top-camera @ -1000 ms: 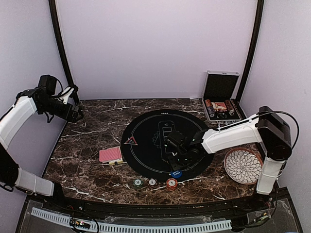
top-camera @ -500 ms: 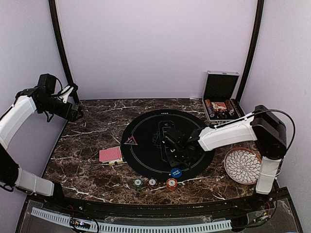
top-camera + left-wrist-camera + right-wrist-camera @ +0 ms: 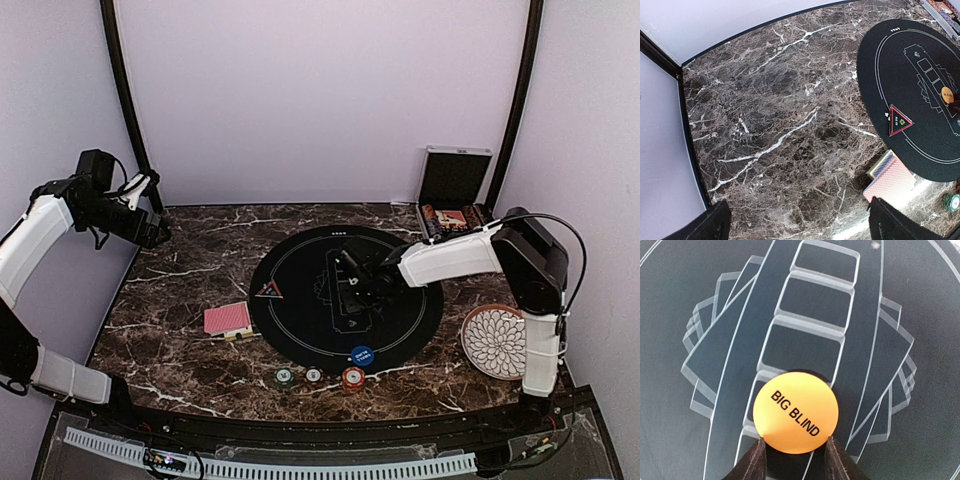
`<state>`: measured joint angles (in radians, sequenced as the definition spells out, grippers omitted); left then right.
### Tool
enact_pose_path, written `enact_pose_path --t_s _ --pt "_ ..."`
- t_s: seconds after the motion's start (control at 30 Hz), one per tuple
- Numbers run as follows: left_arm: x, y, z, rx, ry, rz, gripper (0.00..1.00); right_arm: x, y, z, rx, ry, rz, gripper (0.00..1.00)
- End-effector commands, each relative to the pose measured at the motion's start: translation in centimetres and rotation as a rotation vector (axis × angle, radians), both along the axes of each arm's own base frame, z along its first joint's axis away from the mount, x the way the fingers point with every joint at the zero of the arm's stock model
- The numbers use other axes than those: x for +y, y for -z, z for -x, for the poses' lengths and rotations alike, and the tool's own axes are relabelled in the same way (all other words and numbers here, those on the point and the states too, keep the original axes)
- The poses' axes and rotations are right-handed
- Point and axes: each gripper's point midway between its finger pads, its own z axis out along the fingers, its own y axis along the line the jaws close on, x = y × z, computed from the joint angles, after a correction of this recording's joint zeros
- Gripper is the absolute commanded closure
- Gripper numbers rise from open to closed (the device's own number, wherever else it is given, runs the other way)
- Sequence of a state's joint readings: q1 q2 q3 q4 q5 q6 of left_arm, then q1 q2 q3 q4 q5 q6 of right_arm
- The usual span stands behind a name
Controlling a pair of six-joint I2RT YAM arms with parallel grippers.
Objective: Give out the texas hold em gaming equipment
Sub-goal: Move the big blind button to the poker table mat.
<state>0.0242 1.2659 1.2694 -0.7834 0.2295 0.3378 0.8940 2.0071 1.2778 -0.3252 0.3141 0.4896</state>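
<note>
My right gripper point(image 3: 794, 446) is low over the middle of the black round mat point(image 3: 300, 320), its fingertips pressed against both lower sides of the orange button point(image 3: 795, 412) marked BIG BLIND. The blue button point(image 3: 362, 355) lies at the mat's near edge. Just off that edge sit three striped chips: green point(image 3: 284, 377), white point(image 3: 314, 375) and red point(image 3: 352, 378). The triangular marker point(image 3: 268, 290) rests on the mat's left side. A stack of red-backed cards point(image 3: 228, 318) lies left of the mat. My left gripper point(image 3: 160, 235) hangs open and empty, high over the far left corner.
The open silver case point(image 3: 455, 205) with more chips and cards stands at the far right. A white patterned plate point(image 3: 497, 342) sits at the near right. The marble table ends at a black rim point(image 3: 687, 130) beside the left wall.
My right gripper has moved from beside the blue button toward the mat's middle and its jaws have narrowed onto the orange button. The left arm has hardly moved.
</note>
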Motion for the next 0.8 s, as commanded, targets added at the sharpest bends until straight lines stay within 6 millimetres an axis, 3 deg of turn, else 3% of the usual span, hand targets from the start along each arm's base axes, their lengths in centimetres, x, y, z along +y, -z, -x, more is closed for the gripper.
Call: enact_pose_path --t_s 0.0,0.13,0.4,0.77 --pt "-0.3 -1.0 0.4 -0.012 0.017 0.009 0.01 -1.9 2.0 -4.3 -0.03 0.046 0.045 0.6" --pt "-0.4 -0.8 0.5 -0.003 0.02 0.014 0.01 -1.0 1.3 -8.0 -0.065 0.04 0.027 0.59" --pt "-0.5 -0.3 0.9 0.002 0.028 0.015 0.01 -0.5 1.7 -13.8 -0.094 0.067 0.011 0.6" --pt "-0.8 0.7 1.1 0.04 0.043 0.027 0.01 0.8 2.5 -17.3 -0.082 0.044 -0.025 0.58"
